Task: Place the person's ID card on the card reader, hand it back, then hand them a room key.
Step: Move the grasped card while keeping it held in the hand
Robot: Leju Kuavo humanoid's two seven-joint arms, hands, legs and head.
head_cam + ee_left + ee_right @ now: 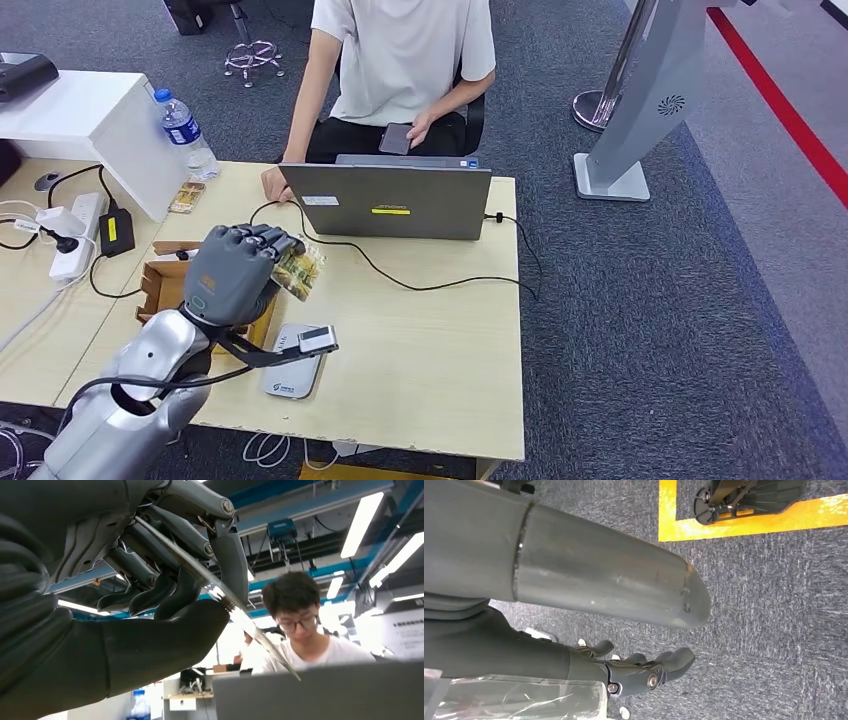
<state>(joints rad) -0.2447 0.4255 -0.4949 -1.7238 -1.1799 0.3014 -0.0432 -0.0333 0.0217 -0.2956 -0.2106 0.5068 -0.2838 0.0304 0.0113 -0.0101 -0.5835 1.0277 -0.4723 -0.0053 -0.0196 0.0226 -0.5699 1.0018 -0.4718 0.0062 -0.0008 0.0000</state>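
Currently left hand (238, 272) raised over the tabletop (430, 350), fingers (220, 555) pinching the ID card (298, 268); card reader (292, 372) below them. Right hand (644, 672) hangs, fingers loosely spread.

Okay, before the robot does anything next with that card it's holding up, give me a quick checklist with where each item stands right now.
1. Card held by left robot hand: ok, pinched between thumb and fingers, raised above the table.
2. Card reader reachable: ok, it lies on the table just below the raised hand.
3. Which card this is, ID or room key: cannot tell.
4. Person ready to receive: not ok, looking down, one hand on a phone.
5. Path toward person: not ok, open laptop stands between.
6. Right robot hand: ok, hanging open over the carpet.
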